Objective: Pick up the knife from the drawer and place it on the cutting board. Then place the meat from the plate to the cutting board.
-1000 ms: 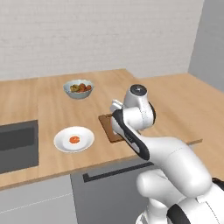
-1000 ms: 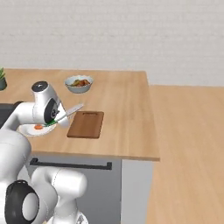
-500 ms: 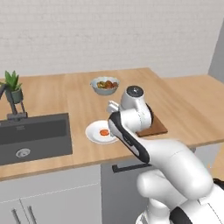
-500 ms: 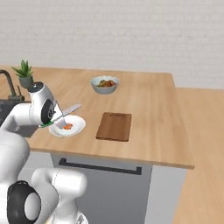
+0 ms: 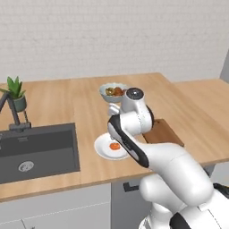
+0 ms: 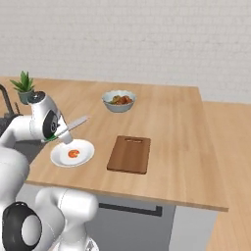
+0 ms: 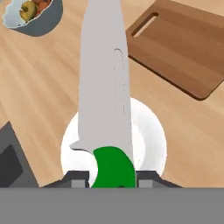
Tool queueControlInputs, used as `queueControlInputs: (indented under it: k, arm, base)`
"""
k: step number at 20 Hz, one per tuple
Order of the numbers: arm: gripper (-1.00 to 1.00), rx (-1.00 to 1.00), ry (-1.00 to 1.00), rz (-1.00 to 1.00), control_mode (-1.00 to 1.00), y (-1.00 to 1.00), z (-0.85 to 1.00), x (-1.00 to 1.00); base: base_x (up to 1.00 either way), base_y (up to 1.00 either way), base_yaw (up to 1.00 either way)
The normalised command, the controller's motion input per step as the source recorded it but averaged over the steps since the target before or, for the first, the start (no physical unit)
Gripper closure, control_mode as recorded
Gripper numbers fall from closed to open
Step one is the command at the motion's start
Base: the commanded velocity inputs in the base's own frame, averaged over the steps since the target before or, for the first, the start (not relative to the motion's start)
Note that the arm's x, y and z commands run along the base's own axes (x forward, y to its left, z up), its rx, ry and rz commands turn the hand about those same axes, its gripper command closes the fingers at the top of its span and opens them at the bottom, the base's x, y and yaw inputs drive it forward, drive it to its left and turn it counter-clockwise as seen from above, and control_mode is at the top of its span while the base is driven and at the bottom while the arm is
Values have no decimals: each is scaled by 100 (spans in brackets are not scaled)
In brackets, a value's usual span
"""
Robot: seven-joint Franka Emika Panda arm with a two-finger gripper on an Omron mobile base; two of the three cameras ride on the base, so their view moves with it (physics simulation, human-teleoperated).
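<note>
You have the knife (image 7: 105,87) pinched by its green handle in the gripper (image 7: 109,177), with the fingers pressed on both sides of the handle, so the blade points forward and away from the hand. This is a good way to carry it, because the blade can be laid flat first. In the right base view the knife (image 6: 71,125) hangs above the plate (image 6: 84,156), not over the cutting board (image 6: 130,154), which lies just beside the plate and is bare. The meat (image 6: 73,154) sits on the plate, waiting for its turn. The bowl (image 6: 119,100) with mixed food stands further back on the counter (image 6: 171,117). I think your next move must bring the knife sideways to the board
</note>
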Motion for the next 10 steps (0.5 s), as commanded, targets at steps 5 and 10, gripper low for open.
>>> queueControlInputs:
  k: [5,10]
  arm:
    - [100,2,0,1,-100,-20,0,0]
    - [100,4,8,15,-100,-100,0,17]
  base:
    - [3,-47,3]
    - [0,0,0]
